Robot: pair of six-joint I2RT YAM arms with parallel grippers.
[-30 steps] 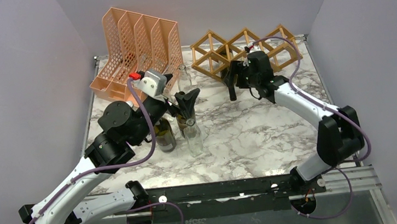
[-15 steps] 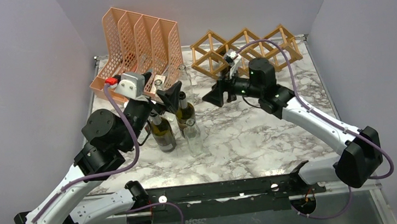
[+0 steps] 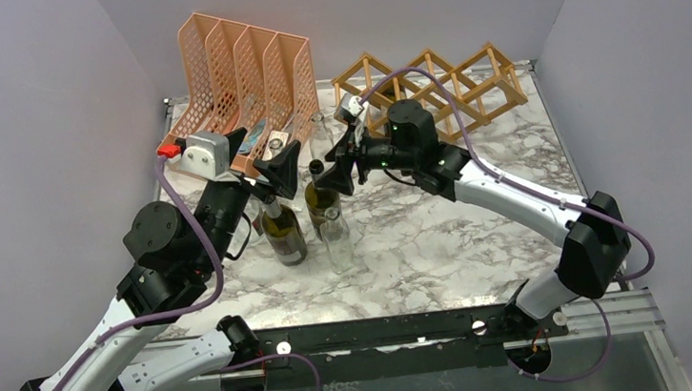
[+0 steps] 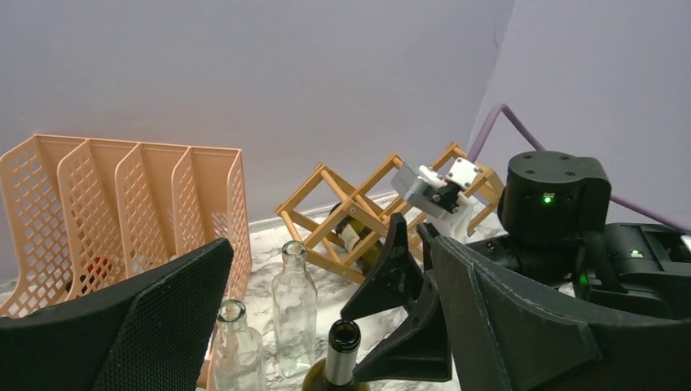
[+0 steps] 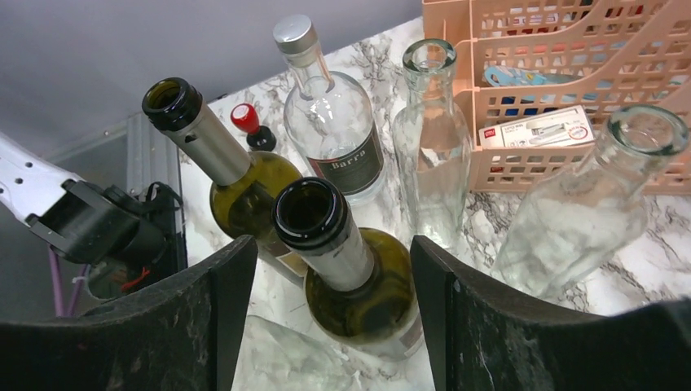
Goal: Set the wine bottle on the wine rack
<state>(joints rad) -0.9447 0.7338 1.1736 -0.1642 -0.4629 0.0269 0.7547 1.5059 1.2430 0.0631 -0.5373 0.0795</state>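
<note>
A green wine bottle (image 3: 321, 196) stands upright in a cluster of bottles at mid-table. My right gripper (image 3: 335, 171) straddles its neck, open. In the right wrist view the neck (image 5: 319, 228) sits between the two fingers of my right gripper (image 5: 332, 246) with a gap on each side. A second green wine bottle (image 3: 282, 232) stands just left of it. My left gripper (image 3: 262, 156) hovers open over the cluster, holding nothing, its wide-spread fingers framing the left wrist view (image 4: 330, 252). The wooden wine rack (image 3: 427, 82) stands at the back right, with a bottle (image 4: 356, 236) lying in it.
A peach mesh file organizer (image 3: 235, 72) fills the back left. Clear glass bottles (image 3: 337, 241) (image 3: 320, 136) stand in the cluster, close to the green ones. A clear capped bottle (image 5: 330, 122) and a red stopper (image 5: 244, 118) lie beyond. Grey walls close both sides.
My right arm has swung left from the rack to the bottle cluster and raised its fingers around the green bottle's neck, jaws narrowing slightly. My left arm has drawn back to the left.
</note>
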